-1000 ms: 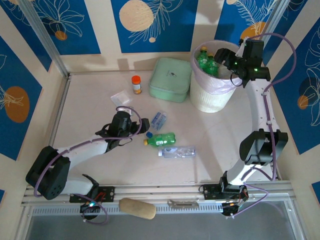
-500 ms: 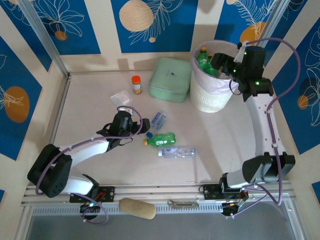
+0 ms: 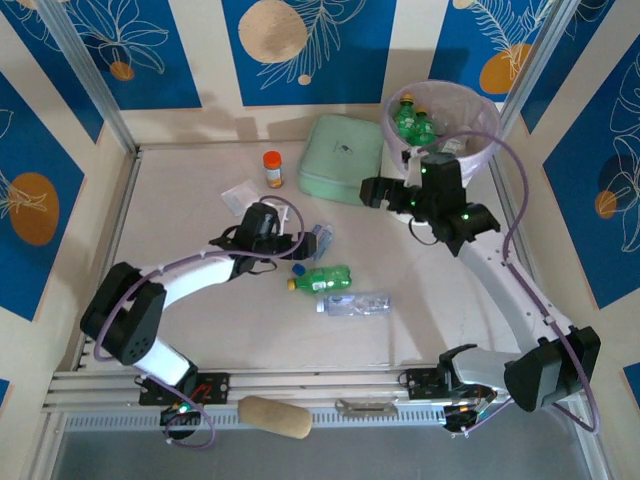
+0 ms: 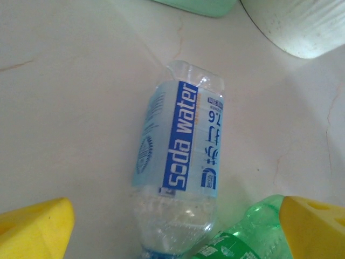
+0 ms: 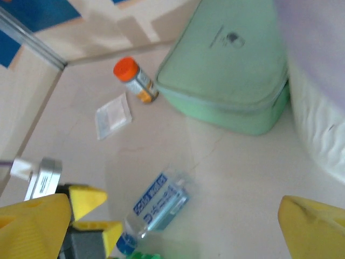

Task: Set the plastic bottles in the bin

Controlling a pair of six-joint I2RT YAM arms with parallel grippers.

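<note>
1. We're looking at the left gripper (image 4: 175, 226), whose yellow fingers are spreading wide on either side of the soda water bottle (image 4: 180, 178) without touching it. The bottle is lying on its side mid-table, just near of the mint green box (image 3: 340, 158).
2. Our biggest worry: the green bottle (image 3: 322, 277) is lying just beside the cap end, right by one finger. If the jaws close from here, that finger could be catching the green one too and knocking both away.
3. The thin, round bottle is looking slippery to us, so an off-centre squeeze could be squirting it out sideways or crumpling it.
4. The right gripper (image 5: 172, 224) is hanging high beside the mint green box, fingers spread wide and empty. Both arms are working close together, so we're guessing a bump is possible.
5. Another clear bottle (image 3: 355, 303) is lying nearer to us. The bin (image 3: 480, 105) is standing far right, holding a few green bottles.
6. Writing: we're reading "soda water" in white on blue, plus "7.6" and some Chinese characters we aren't making out. The other labels are showing too small to read.
</note>
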